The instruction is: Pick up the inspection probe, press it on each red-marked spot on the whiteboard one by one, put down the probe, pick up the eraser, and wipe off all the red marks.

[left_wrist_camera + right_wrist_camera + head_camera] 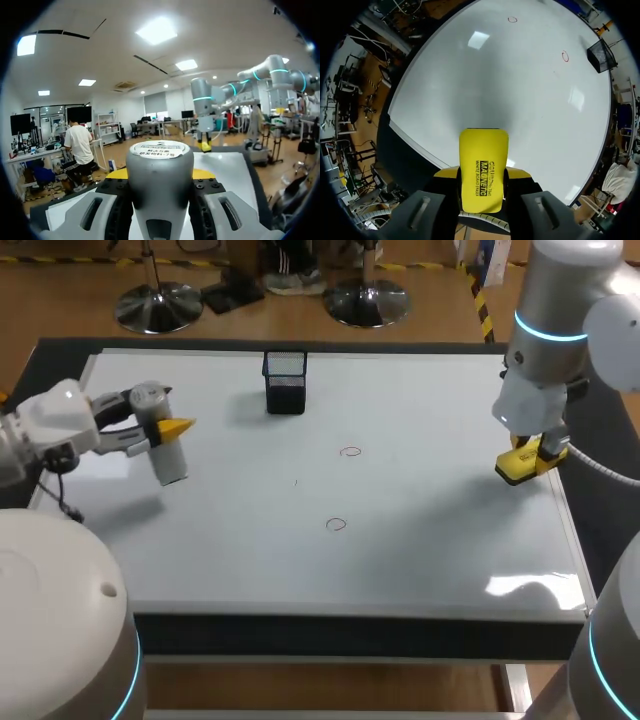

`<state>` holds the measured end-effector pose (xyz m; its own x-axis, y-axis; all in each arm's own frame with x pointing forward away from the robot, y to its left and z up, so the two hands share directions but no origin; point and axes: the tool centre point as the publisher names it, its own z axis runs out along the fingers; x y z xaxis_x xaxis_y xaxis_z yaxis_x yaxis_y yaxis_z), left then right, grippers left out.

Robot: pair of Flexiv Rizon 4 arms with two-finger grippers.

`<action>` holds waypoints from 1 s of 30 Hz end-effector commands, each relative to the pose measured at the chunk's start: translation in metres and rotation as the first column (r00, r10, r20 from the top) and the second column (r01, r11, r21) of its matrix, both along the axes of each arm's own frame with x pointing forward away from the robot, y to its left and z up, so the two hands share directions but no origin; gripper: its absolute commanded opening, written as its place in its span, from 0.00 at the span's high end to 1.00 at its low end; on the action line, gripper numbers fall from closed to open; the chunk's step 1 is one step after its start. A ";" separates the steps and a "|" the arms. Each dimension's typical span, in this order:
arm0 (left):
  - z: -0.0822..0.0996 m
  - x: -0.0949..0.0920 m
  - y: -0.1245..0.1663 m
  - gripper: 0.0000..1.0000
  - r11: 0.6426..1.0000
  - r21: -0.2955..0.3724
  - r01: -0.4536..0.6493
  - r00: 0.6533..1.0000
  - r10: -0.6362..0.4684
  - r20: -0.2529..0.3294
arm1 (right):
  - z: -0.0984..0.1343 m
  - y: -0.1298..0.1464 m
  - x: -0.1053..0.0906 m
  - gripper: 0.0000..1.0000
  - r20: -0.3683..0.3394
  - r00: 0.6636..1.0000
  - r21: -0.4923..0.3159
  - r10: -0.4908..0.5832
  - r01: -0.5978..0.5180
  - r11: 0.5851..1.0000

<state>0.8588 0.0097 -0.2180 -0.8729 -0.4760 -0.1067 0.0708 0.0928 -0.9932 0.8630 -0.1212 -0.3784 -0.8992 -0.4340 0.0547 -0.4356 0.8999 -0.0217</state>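
At the left edge of the whiteboard (420, 540), the left gripper (165, 432) is clamped on the probe (171, 465), with a finger bearing on the grey barrel from each side. The left wrist view agrees: the barrel is seated between the pads, capped end toward the camera. The probe hangs clear of the board, near upright with a slight lean and its working end down. I read that as a carry posture suited to pressing straight onto a spot. Two red rings sit mid-board, the far ring (349, 451) and the near ring (336, 524). Both are unwiped and well apart from the probe. Over at the right edge, the right gripper (530, 455) grips the eraser (520, 470), and the yellow block juts out ahead of the fingers in the right wrist view. It is held clear of the board. My judgement is that the right arm waits at its own side with its tool while the left arm moves. A black mesh cup (285, 385) stands toward the far edge, probably where the probe belongs. The main risk is the two arms meeting over the rings, so only one should go in at a time.
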 end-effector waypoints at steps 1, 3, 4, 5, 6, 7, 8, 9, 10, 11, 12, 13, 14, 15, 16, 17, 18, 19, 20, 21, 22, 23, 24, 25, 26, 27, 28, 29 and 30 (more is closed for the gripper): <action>-0.004 0.025 -0.025 1.00 0.986 0.006 0.169 0.986 -0.169 -0.010 | 0.000 0.000 0.001 1.00 -0.002 1.000 -0.003 0.001 -0.001 1.000; -0.004 0.029 -0.039 1.00 0.976 0.008 0.217 0.976 -0.216 -0.011 | 0.000 0.000 0.001 1.00 -0.002 1.000 -0.003 0.001 -0.001 1.000; -0.004 0.031 -0.045 1.00 0.972 0.005 0.236 0.972 -0.236 -0.010 | 0.000 0.000 0.001 1.00 -0.002 1.000 -0.003 0.001 -0.001 1.000; -0.004 0.033 -0.054 1.00 0.965 0.003 0.263 0.965 -0.263 -0.010 | 0.000 0.000 0.001 1.00 -0.002 1.000 -0.003 0.001 -0.001 1.000; -0.003 0.035 -0.061 1.00 0.959 0.000 0.285 0.959 -0.285 -0.008 | 0.000 0.000 0.001 1.00 -0.002 1.000 -0.003 0.001 -0.001 1.000; -0.003 0.035 -0.065 1.00 0.955 0.001 0.298 0.955 -0.298 -0.008 | 0.000 0.000 0.001 1.00 -0.002 1.000 -0.003 0.001 -0.001 1.000; -0.003 0.037 -0.074 1.00 0.946 -0.001 0.325 0.946 -0.325 -0.007 | 0.000 0.000 0.001 1.00 -0.002 1.000 -0.003 0.001 -0.001 1.000; -0.002 0.038 -0.081 1.00 0.939 0.001 0.345 0.939 -0.345 -0.005 | 0.000 0.000 0.001 1.00 -0.002 1.000 -0.003 0.001 -0.001 1.000; -0.002 0.039 -0.085 1.00 0.934 -0.002 0.356 0.934 -0.356 -0.005 | 0.000 0.000 0.001 1.00 -0.002 1.000 -0.003 0.001 -0.001 1.000; -0.001 0.040 -0.094 1.00 0.926 -0.005 0.378 0.926 -0.378 -0.002 | 0.000 0.000 0.001 1.00 -0.002 1.000 -0.003 0.001 -0.001 1.000; -0.001 0.041 -0.100 1.00 0.918 -0.006 0.396 0.918 -0.396 0.000 | 0.000 0.000 0.001 1.00 -0.002 1.000 -0.003 0.001 -0.001 1.000; -0.001 0.042 -0.107 1.00 0.911 -0.008 0.411 0.912 -0.411 0.001 | 0.000 0.000 0.001 1.00 -0.002 1.000 -0.003 0.001 -0.001 1.000; 0.001 0.042 -0.114 1.00 0.903 -0.013 0.430 0.903 -0.430 0.005 | 0.000 0.000 0.001 1.00 -0.002 1.000 -0.003 0.001 -0.001 1.000; 0.001 0.042 -0.122 1.00 0.892 -0.011 0.452 0.892 -0.452 0.009 | 0.000 0.000 0.001 1.00 -0.002 1.000 -0.003 0.001 -0.001 1.000; 0.001 0.043 -0.127 1.00 0.884 -0.011 0.467 0.884 -0.467 0.011 | 0.000 0.000 0.001 1.00 -0.002 1.000 -0.003 0.001 -0.001 1.000; 0.002 0.043 -0.136 1.00 0.872 -0.013 0.489 0.872 -0.489 0.015 | 0.000 0.000 0.001 1.00 -0.002 1.000 -0.003 0.001 -0.001 1.000; 0.003 0.043 -0.144 1.00 0.864 -0.018 0.503 0.864 -0.503 0.017 | 0.000 0.000 0.001 1.00 -0.002 1.000 -0.003 0.001 -0.001 1.000; 0.003 0.043 -0.150 1.00 0.855 -0.018 0.519 0.855 -0.519 0.020 | 0.000 0.000 0.001 1.00 -0.002 1.000 -0.003 0.001 -0.001 1.000; 0.004 0.043 -0.158 1.00 0.843 -0.018 0.538 0.843 -0.538 0.022 | 0.000 0.000 0.001 1.00 -0.002 1.000 -0.003 0.001 -0.001 1.000; 0.005 0.042 -0.165 1.00 0.835 -0.020 0.550 0.835 -0.550 0.024 | 0.000 0.000 0.001 1.00 -0.002 1.000 -0.003 0.001 -0.001 1.000; 0.005 0.042 -0.171 1.00 0.826 -0.021 0.564 0.826 -0.563 0.025 | 0.000 0.000 0.001 1.00 -0.002 1.000 -0.003 0.001 -0.001 1.000; 0.005 0.042 -0.177 1.00 0.817 -0.020 0.576 0.817 -0.576 0.026 | 0.000 0.000 0.001 1.00 -0.002 1.000 -0.003 0.001 -0.001 1.000; 0.005 0.042 -0.182 1.00 0.811 -0.022 0.585 0.811 -0.584 0.027 | 0.000 0.000 0.001 1.00 -0.002 1.000 -0.003 0.001 -0.001 1.000; 0.005 0.041 -0.187 1.00 0.804 -0.024 0.595 0.804 -0.594 0.028 | 0.000 0.000 0.001 1.00 -0.002 1.000 -0.003 0.001 -0.001 1.000; 0.005 0.041 -0.193 1.00 0.795 -0.025 0.607 0.795 -0.606 0.028 | 0.000 0.000 0.001 1.00 -0.002 1.000 -0.003 0.001 -0.001 1.000; 0.005 0.041 -0.198 1.00 0.787 -0.024 0.616 0.787 -0.616 0.028 | 0.000 0.000 0.001 1.00 -0.002 1.000 -0.003 0.001 -0.001 1.000; 0.004 0.040 -0.203 1.00 0.779 -0.028 0.626 0.780 -0.625 0.028 | 0.000 0.000 0.001 1.00 -0.002 1.000 -0.003 0.001 -0.001 1.000; 0.004 0.040 -0.208 1.00 0.773 -0.025 0.633 0.774 -0.633 0.026 | 0.000 0.000 0.001 1.00 -0.002 1.000 -0.003 0.001 -0.001 1.000; 0.002 0.040 -0.213 1.00 0.767 -0.027 0.641 0.767 -0.641 0.024 | 0.000 0.000 0.001 1.00 -0.002 1.000 -0.003 0.001 -0.001 1.000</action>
